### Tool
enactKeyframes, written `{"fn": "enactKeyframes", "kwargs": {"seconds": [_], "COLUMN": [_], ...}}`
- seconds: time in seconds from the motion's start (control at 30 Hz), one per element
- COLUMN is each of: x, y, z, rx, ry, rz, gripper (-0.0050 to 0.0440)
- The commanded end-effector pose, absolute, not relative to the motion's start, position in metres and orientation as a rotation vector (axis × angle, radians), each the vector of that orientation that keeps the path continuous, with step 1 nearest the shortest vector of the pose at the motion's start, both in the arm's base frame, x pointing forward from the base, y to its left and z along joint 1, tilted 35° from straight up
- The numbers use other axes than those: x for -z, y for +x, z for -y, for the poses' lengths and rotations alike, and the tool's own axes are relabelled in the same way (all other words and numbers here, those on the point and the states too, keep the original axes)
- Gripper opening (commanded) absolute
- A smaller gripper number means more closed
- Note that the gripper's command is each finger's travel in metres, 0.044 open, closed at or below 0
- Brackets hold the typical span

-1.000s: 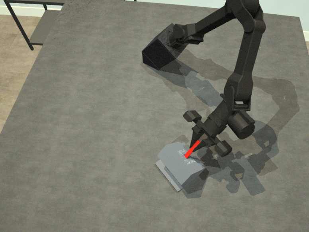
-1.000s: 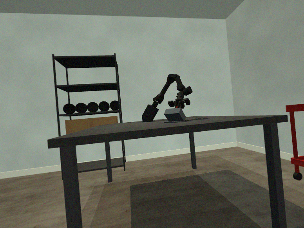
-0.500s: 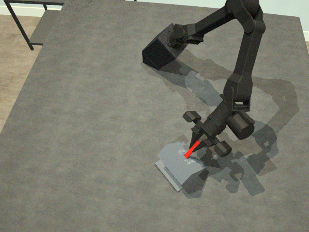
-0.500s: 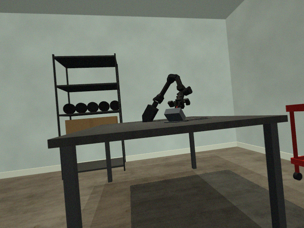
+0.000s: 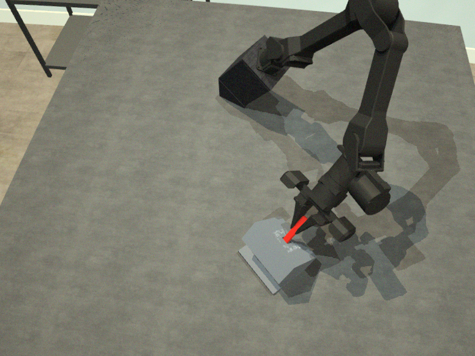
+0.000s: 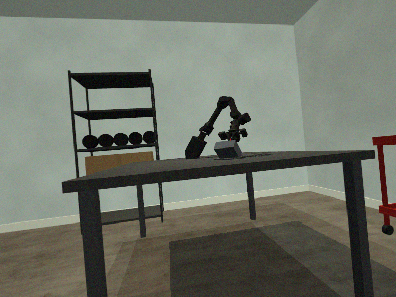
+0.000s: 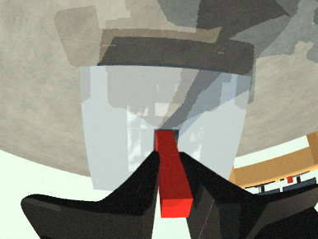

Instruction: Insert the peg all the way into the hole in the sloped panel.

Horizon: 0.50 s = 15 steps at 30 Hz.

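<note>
A red peg (image 5: 294, 229) is held between the fingers of my gripper (image 5: 303, 224), which is shut on its rear part. The peg's front end meets the face of the grey sloped panel (image 5: 276, 251) on the table, at about the middle of its upper part. In the wrist view the peg (image 7: 172, 175) runs straight ahead from between the two dark fingers, and its far tip sits at a dark square hole (image 7: 166, 135) in the panel (image 7: 165, 125). How deep the tip is in the hole I cannot tell. In the exterior view the gripper (image 6: 230, 137) hangs just above the panel (image 6: 227, 149).
The arm's dark base block (image 5: 245, 74) stands at the back of the table. A black shelf rack (image 6: 113, 127) with dark balls and a cardboard box stands behind the table on the left. A red cart (image 6: 385, 178) is at the right edge.
</note>
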State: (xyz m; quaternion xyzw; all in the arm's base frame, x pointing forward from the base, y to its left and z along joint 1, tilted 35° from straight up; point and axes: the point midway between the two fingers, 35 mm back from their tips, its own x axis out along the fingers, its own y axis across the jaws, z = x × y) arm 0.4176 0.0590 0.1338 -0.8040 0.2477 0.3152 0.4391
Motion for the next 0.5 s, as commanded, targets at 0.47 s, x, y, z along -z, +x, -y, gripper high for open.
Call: {"fn": "enactKeyframes", "kwargs": {"seconds": [0.47], "x": [-0.1407], "y": [0.42], "z": [-0.0578], "rx": [-0.765], "ry": [-2.001], "rz": [-0.602], "gripper": [0.0]}}
